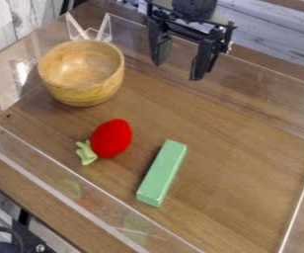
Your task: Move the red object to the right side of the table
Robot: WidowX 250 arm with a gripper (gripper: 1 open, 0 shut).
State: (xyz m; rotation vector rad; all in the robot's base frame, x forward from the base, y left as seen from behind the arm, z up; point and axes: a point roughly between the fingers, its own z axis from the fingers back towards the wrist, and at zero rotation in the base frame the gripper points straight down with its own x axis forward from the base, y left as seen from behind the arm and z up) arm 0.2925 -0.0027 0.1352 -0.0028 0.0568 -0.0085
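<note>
One bowl (82, 73), one red toy (112, 138) and one green block (162, 174) lie on one table (241, 148); the toy sits between bowl and block, and one gripper (182, 57) hangs above the far side, jaws wide apart, holding nothing

On the bench (234, 163), the bowl (81, 73) sits toward the far left corner, with the strawberry (112, 138) nearer the viewer and slightly to its right, its stem pointing toward the near left. The block (162, 173) lies to the right of the strawberry and a little nearer the viewer, apart from it, running lengthwise from near to far at a slight slant.
</note>
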